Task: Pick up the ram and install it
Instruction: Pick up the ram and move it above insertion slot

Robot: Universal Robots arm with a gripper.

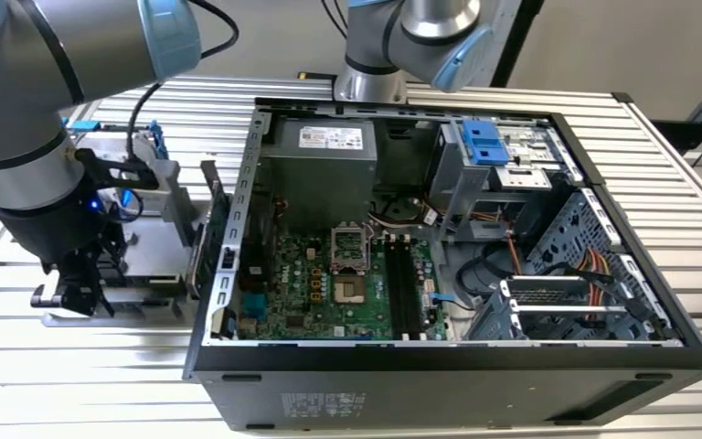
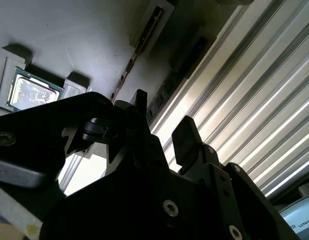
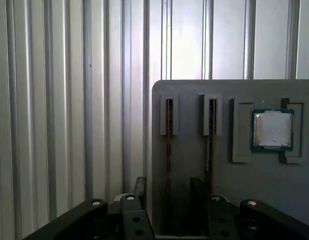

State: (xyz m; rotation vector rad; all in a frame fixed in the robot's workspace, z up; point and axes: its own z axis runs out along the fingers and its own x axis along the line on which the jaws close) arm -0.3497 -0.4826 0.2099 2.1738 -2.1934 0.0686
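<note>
Gripper (image 3: 168, 186) — nearest item in the first wrist view. Its black fingers (image 3: 139, 186) stand apart, one on each side of an upright stick, with a gap showing on both sides; by my reading nothing is clamped.

Ram (image 3: 168, 130) — thin stick seen edge-on, seated in a slot of the grey holder tray (image 3: 194, 90). It is the one between the fingers and is not lifted.

Second stick (image 3: 211, 130) — in the neighbouring slot, just beside the first, on the side toward the processor chip (image 3: 272, 129), which lies in its own pocket.

Tray location: on the slatted metal table (image 3: 54, 100), at the exterior view's left, outside the open computer case (image 1: 449, 393).

Motherboard (image 1: 314, 283) — inside the case, centre of the exterior view. Its memory slots (image 1: 402, 288) look dark and unfilled.

Progress: early. The gripper is placed for the pick but the grasp is not closed; lifting, carrying and seating in a slot are all left.
</note>
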